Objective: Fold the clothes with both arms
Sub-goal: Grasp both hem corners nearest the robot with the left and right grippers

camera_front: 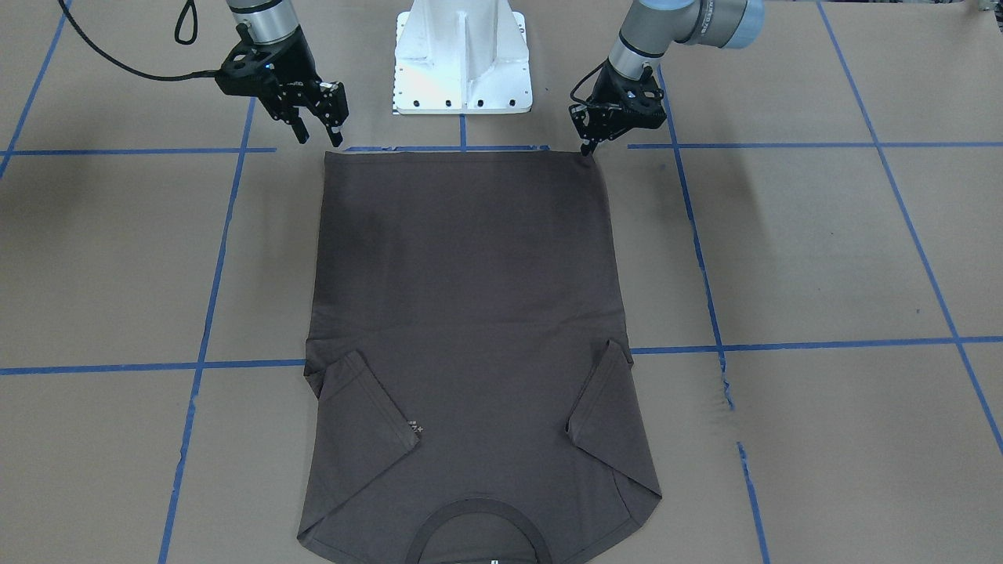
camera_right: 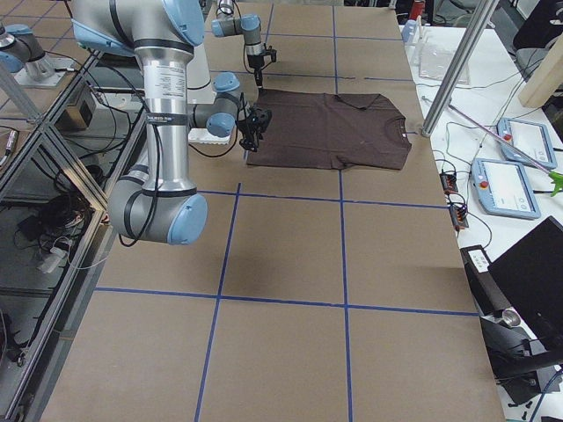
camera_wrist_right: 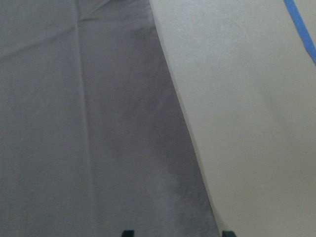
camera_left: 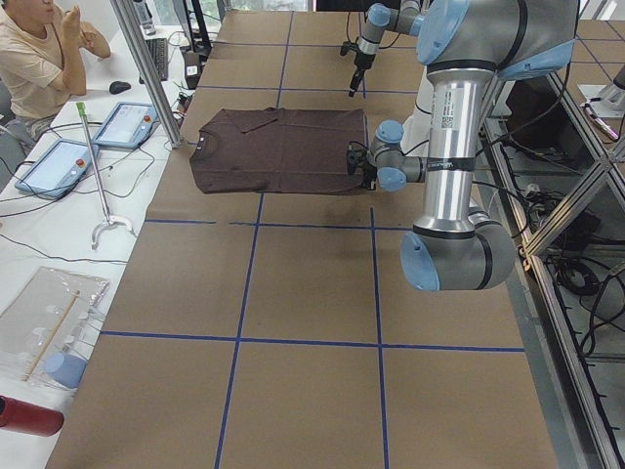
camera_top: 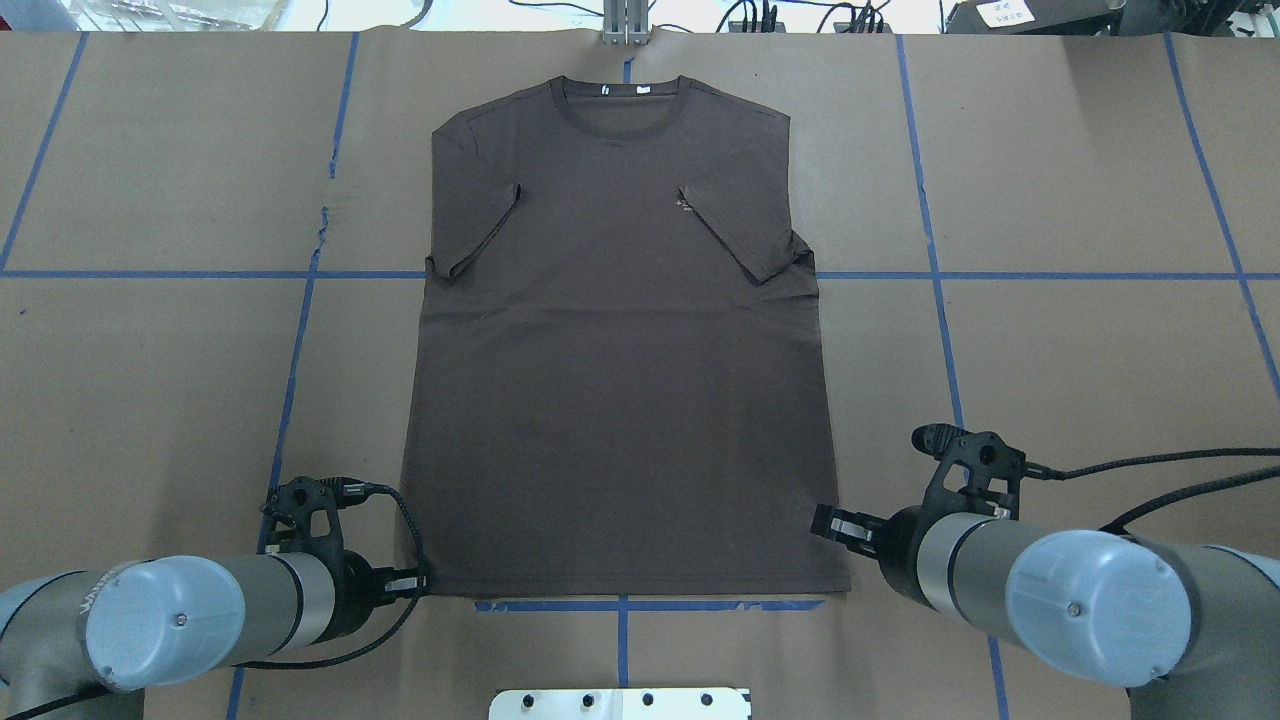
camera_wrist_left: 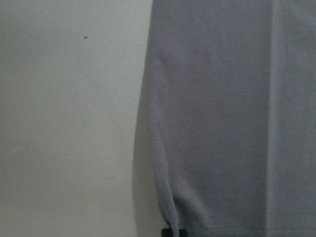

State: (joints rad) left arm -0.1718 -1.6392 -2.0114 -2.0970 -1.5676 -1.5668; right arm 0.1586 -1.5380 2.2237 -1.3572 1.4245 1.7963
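The shirt lies flat on the table just in front of the pedestal. Its hem is toward the pedestal and its collar is at the far end, cut off in the front view. Both sleeves are folded inward, and the small logo shows beside one of them. The left gripper is at the hem corner to the robot's left of the pedestal, jaws closed on the cloth; its wrist view shows only a sliver of fingertip. The right gripper hovers at the other hem corner, jaws wide apart and holding nothing.
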